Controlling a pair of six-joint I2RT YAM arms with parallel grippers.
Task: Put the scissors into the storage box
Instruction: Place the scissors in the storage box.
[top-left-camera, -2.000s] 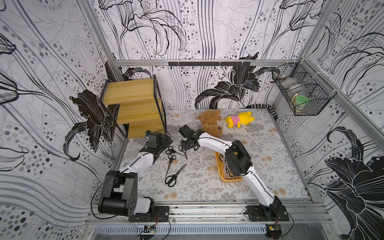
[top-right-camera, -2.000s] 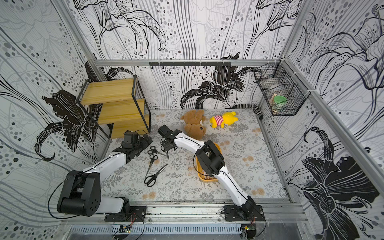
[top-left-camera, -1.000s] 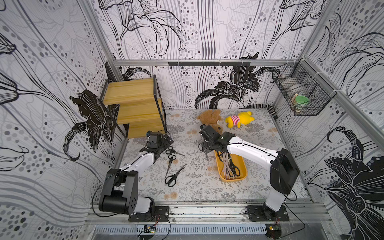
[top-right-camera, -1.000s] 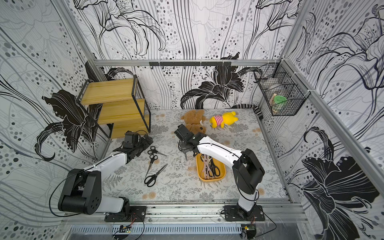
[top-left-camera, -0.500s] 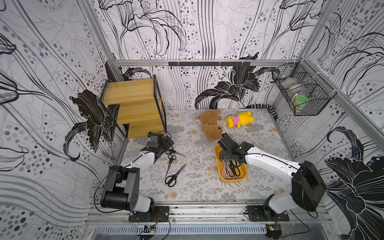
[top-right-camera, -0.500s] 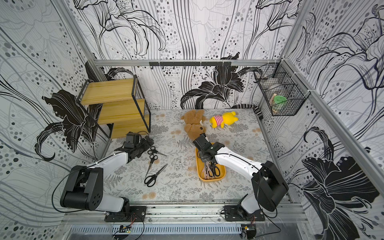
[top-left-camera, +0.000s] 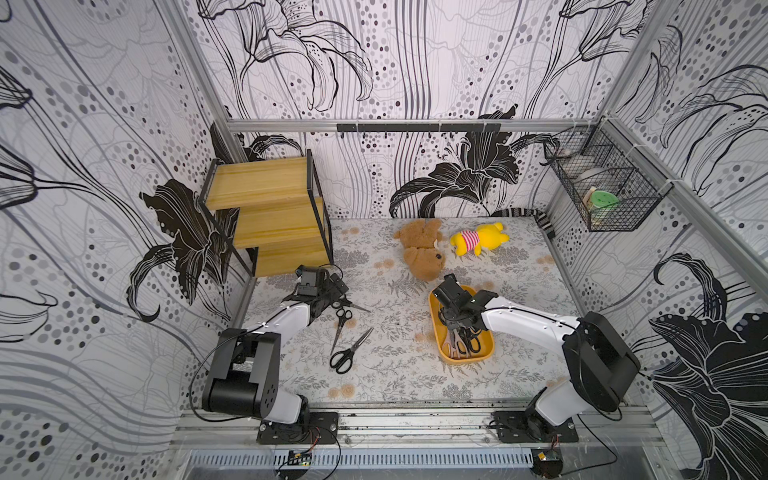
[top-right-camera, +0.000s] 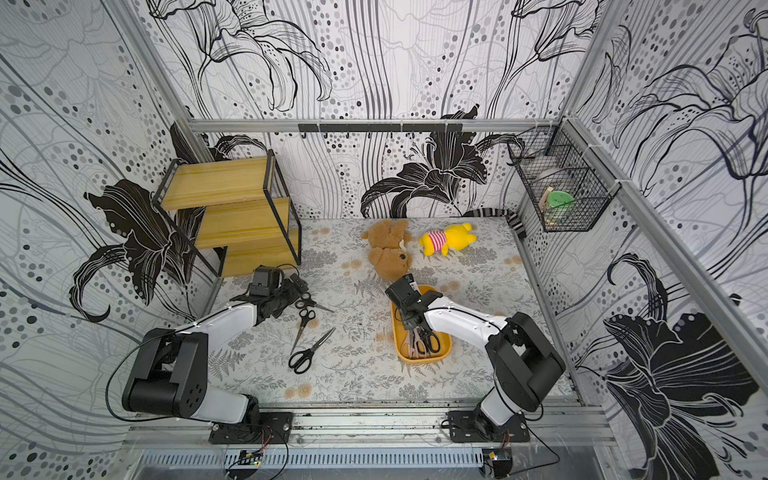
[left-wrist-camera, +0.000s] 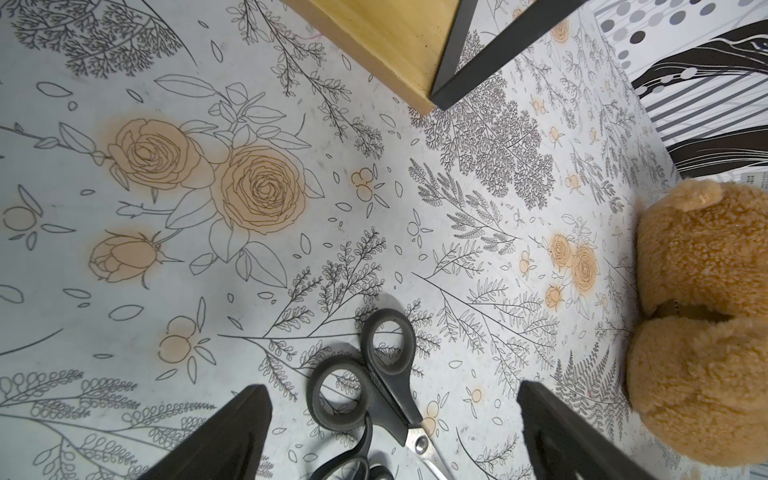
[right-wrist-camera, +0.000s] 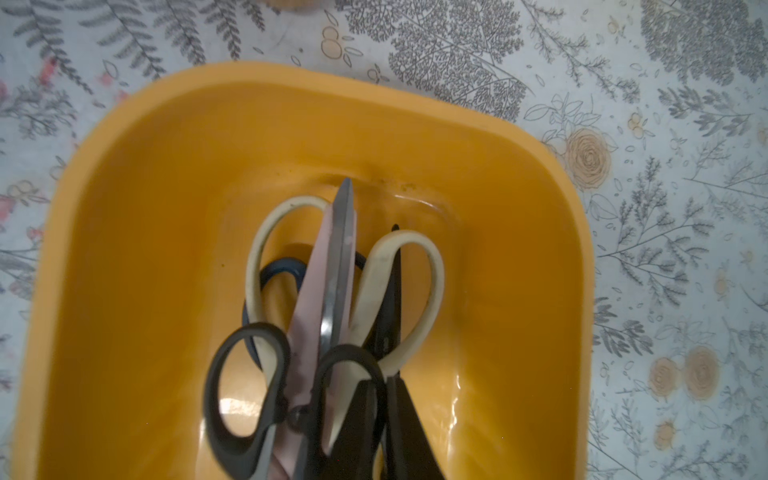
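— Black fingers of the right gripper (right-wrist-camera: 384, 399) stand narrow, low over the shallow yellow-orange plastic storage box (right-wrist-camera: 124, 137); are they pinching anything?
— Cannot tell; black-handled steel scissors (right-wrist-camera: 245, 386) lie right against them, atop cream-handled shears (right-wrist-camera: 430, 270), pale pink shears (right-wrist-camera: 309, 303) and a dark blue handle loop (right-wrist-camera: 276, 268); all are inside the box.
— And the left gripper (left-wrist-camera: 390, 388)?
— Spread wide; its fingers (left-wrist-camera: 232, 432) flank the loops of small black-handled scissors (left-wrist-camera: 365, 374), which lie flat on the floral-print surface (top-left-camera: 415, 374), clear of both fingers; a second black pair (top-left-camera: 340, 328) and a longer black pair (top-left-camera: 351, 349) lie just beside, nearer the front edge; all three are toward the left edge.
— The box?
— Right of the surface's middle; a brown plush teddy bear (top-left-camera: 419, 253) lies near its far end.
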